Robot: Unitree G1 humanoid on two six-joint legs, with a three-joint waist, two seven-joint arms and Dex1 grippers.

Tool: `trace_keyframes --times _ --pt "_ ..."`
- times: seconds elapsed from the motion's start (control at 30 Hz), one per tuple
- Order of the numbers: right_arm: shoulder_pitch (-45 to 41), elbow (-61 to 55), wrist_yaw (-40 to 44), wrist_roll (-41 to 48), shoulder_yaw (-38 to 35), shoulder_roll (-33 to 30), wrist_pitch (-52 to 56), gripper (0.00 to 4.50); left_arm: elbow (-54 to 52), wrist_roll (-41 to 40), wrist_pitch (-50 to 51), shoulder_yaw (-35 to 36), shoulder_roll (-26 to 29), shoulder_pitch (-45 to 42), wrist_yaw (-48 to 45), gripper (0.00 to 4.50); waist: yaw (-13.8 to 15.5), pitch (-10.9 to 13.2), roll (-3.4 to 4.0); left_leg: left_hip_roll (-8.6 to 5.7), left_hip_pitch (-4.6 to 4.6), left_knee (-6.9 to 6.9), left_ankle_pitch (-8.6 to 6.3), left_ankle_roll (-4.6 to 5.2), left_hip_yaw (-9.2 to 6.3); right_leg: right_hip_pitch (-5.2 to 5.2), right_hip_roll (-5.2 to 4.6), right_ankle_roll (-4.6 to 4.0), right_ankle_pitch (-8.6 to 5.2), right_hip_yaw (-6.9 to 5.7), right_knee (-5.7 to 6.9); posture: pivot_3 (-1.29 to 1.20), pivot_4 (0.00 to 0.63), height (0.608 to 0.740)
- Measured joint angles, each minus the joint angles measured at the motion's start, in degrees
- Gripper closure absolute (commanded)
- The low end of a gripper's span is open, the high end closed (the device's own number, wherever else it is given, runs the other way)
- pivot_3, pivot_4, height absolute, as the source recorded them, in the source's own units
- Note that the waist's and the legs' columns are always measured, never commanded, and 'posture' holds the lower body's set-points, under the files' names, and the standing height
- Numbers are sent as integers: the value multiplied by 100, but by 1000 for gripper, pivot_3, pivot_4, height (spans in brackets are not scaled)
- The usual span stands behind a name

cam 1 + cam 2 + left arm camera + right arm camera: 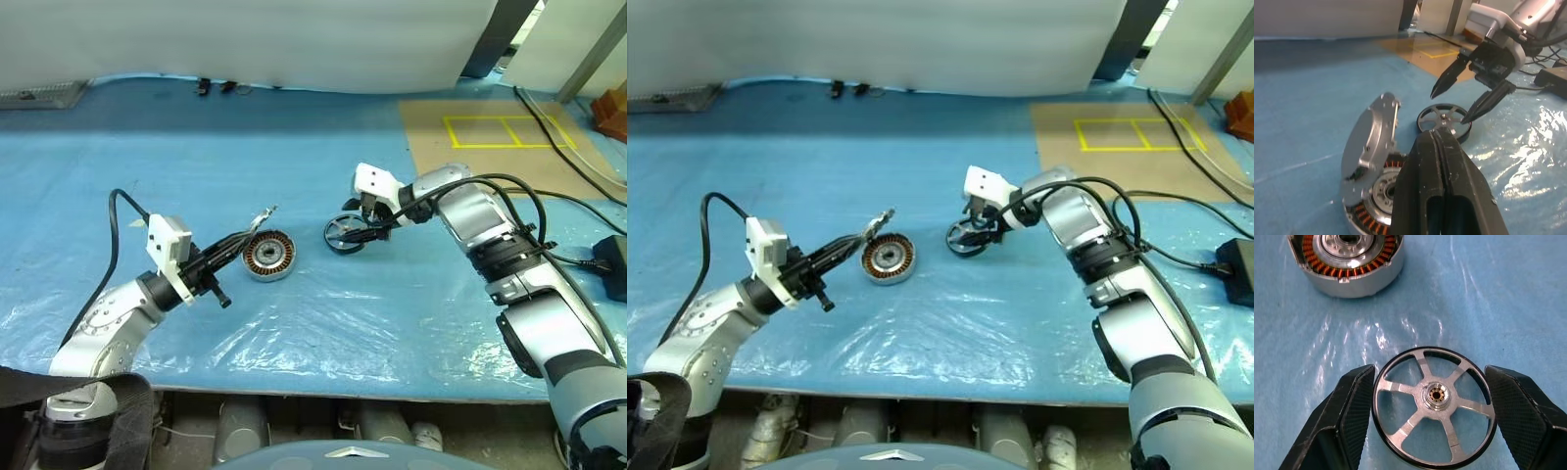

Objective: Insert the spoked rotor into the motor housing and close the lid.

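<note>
The motor housing (268,255), a silver puck ringed with copper windings, lies on the blue sheet, and its silver lid (1369,142) stands tilted up at one edge. My left gripper (238,247) is shut and empty, level, with its tips close beside the lid. To the right of the housing lies the spoked rotor (1435,406), flat, a silvery wheel with a dark rim. My right gripper (364,230) is open and slants down over the rotor. Its fingers (1349,406) flank the rim on both sides with small gaps.
The table is covered with blue sheet under clear plastic (323,323). A brown board with yellow tape (500,132) lies at the back right. A black box (612,264) and cables (558,137) sit at the right edge. The table's front edge (323,394) is near me.
</note>
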Motion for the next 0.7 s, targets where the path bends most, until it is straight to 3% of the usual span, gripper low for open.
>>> trace_keyframes --times 0.1,0.33,0.7 --pt "-369 702 115 -308 202 118 -458 739 7 39 -22 4 135 206 -4 4492 -2 0 0 2 -45 31 1 0 0 -43 0 -4 -2 1 34 0 150 740" --pt "-805 1798 379 -731 303 285 -1178 739 63 93 -16 -3 346 589 -28 4492 -1 1 2 7 -41 62 -3 5 0 -45 -1 -11 -1 3 68 0 150 740" --pt "-1078 2440 710 -981 293 471 -1653 739 -13 92 64 -123 334 661 187 4492 -7 1 2 11 -41 71 -2 7 0 -48 0 -19 4 3 74 0 150 740"
